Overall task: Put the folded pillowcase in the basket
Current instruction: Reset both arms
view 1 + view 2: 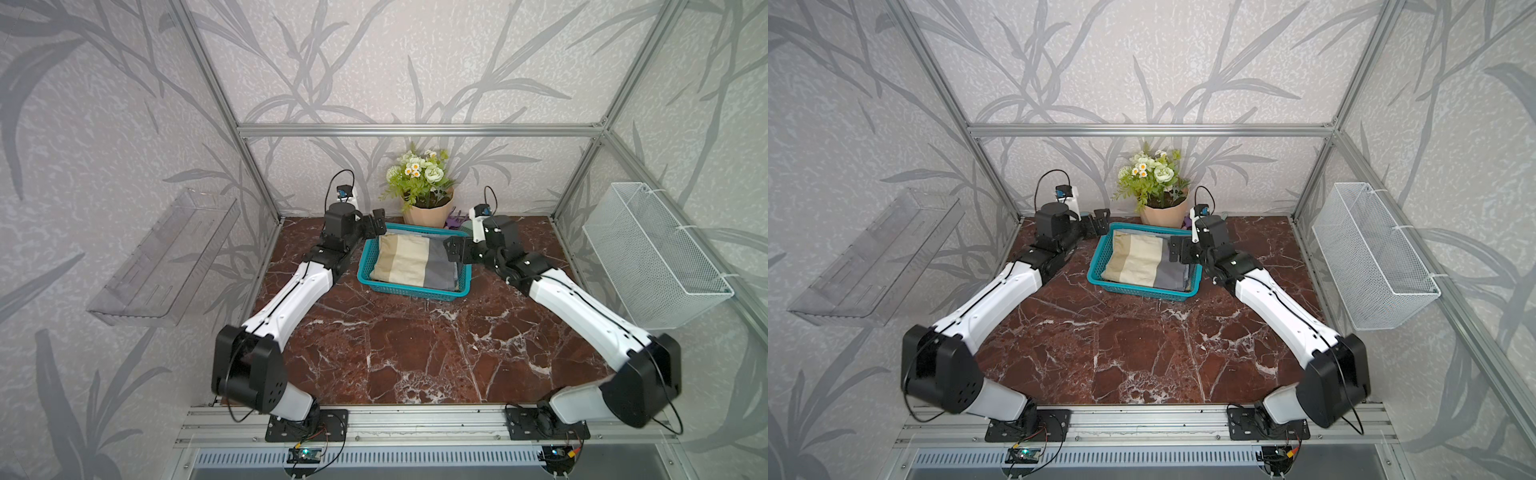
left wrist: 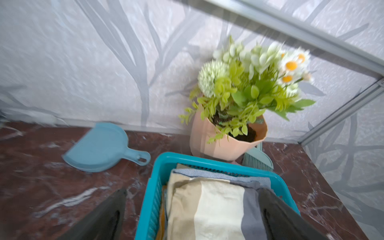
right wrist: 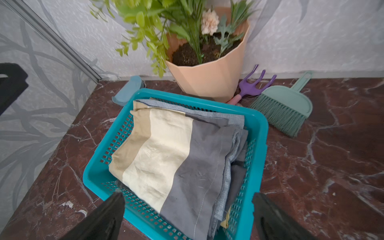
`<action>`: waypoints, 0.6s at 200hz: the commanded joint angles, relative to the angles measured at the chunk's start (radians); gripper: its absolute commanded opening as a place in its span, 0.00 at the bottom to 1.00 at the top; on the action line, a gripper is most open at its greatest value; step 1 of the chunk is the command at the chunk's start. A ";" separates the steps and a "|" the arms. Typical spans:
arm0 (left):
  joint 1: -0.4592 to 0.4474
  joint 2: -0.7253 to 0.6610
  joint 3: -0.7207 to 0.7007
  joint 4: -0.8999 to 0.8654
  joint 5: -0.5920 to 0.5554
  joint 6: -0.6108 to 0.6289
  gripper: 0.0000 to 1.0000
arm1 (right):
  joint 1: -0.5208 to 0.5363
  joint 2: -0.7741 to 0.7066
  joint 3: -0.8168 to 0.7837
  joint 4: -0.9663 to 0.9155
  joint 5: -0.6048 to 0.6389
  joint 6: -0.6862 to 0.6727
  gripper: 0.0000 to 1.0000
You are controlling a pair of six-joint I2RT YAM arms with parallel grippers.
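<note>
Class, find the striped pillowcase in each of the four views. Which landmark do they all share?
In a top view: pillowcase in the basket, near picture centre.
In a top view: the same, before the pot.
Left wrist: in the basket, nearer than the pot.
Right wrist: in the basket, brush beside it.
Shared landmark: the pot.

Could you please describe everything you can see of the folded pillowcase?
The folded pillowcase is lightly creased cloth in broad tan, cream and grey bands, with a stitched seam through the grey. It lies flat, slightly askew, inside the teal basket, on top of other grey-blue folded fabric, filling most of it. The left gripper and right gripper stand open, holding nothing.
</note>
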 commanded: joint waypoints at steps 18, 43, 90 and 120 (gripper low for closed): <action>0.013 -0.198 -0.257 0.107 -0.352 0.251 1.00 | -0.058 -0.191 -0.195 -0.002 0.173 -0.046 0.99; 0.047 -0.266 -0.486 0.275 -0.491 0.289 1.00 | -0.140 -0.249 -0.286 0.008 0.223 -0.016 0.99; 0.125 -0.164 -0.735 0.530 -0.488 0.237 1.00 | -0.203 -0.235 -0.412 0.092 0.432 -0.063 0.99; 0.135 -0.060 -0.788 0.703 -0.496 0.238 1.00 | -0.215 -0.242 -0.573 0.419 0.545 -0.248 0.99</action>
